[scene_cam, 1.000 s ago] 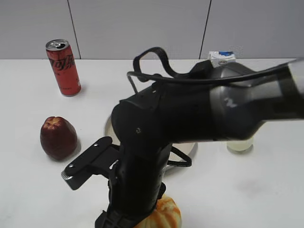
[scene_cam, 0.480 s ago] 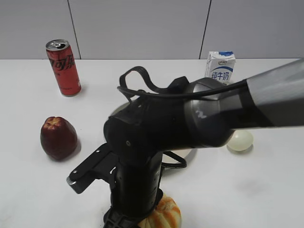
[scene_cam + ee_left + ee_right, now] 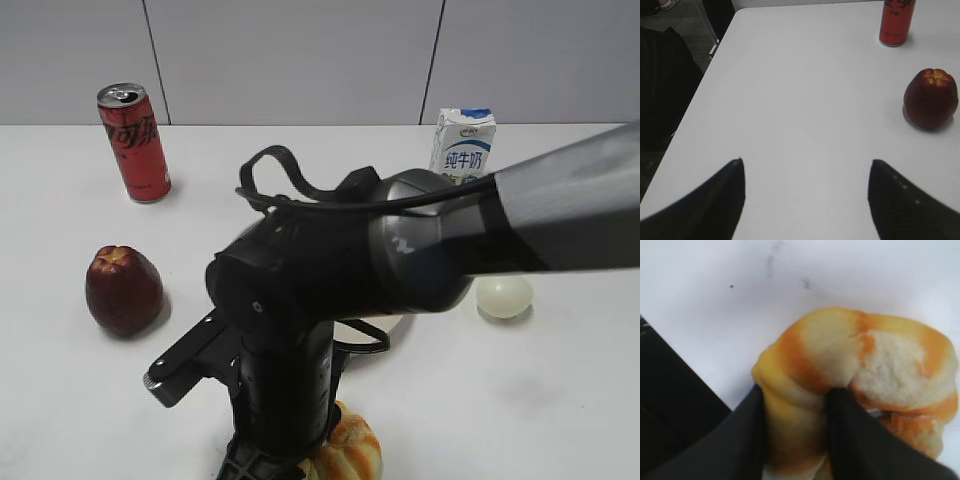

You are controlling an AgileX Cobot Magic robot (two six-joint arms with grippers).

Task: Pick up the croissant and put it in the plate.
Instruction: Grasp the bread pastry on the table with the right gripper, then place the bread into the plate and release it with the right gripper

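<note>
Bench [image 3: 560, 400] of plain white, seen from the front in the exterior view, with a large dark robot arm reaching across its middle and blocking much of the scene. The croissant [image 3: 350, 452] — round, puffy, striped orange and cream — peeks out at the bottom edge beneath the arm. Only slivers of the beige plate [image 3: 375, 327] show behind the arm. Around them stand a red can [image 3: 134, 142], a dark red fruit [image 3: 122, 290], a pale egg [image 3: 504, 296] and a milk carton [image 3: 462, 144].

The right wrist view gives what the exterior view hides: the right pincer [image 3: 792, 435] closed on the croissant [image 3: 860, 380], its two dark fingers pressed into a bulging lobe of the pastry, with white bench beneath.

The left wrist view shows the left pincer [image 3: 807, 197] spread wide and holding nothing — bare bench between its tips, with the fruit [image 3: 931, 98] and the can [image 3: 896, 22] well off to the right.
</note>
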